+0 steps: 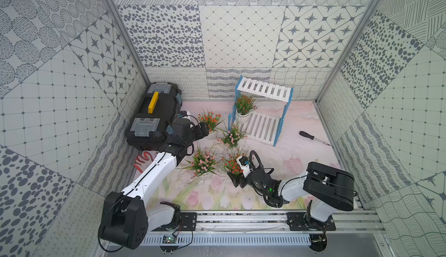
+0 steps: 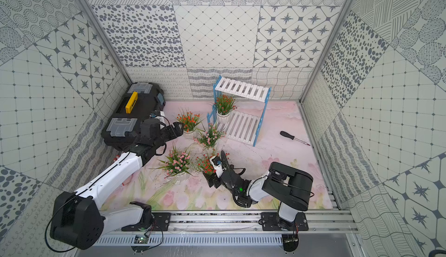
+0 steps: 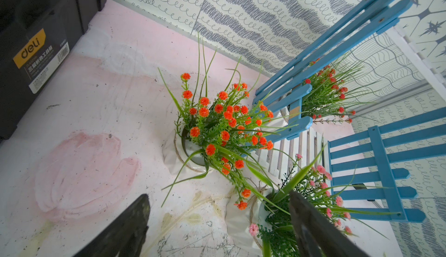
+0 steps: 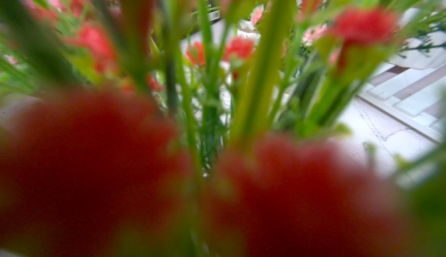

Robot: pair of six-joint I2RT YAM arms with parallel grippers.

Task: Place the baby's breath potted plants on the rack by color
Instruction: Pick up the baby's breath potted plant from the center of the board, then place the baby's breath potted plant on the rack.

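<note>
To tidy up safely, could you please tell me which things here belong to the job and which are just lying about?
Job: rack; orange plant on its lower shelf; two more orange plants; two pink plants.
Lying about: toolbox; screwdriver.

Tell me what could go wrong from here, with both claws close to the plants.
1. The right wrist view is all blurred blooms, so the right claw may be pinching stems of the nearest orange-red plant rather than its pot; it could tip on lifting.
2. The open left claw faces the left-hand orange-red plant, yet one finger might catch the leaves of the middle pink plant and drag it over.
</note>
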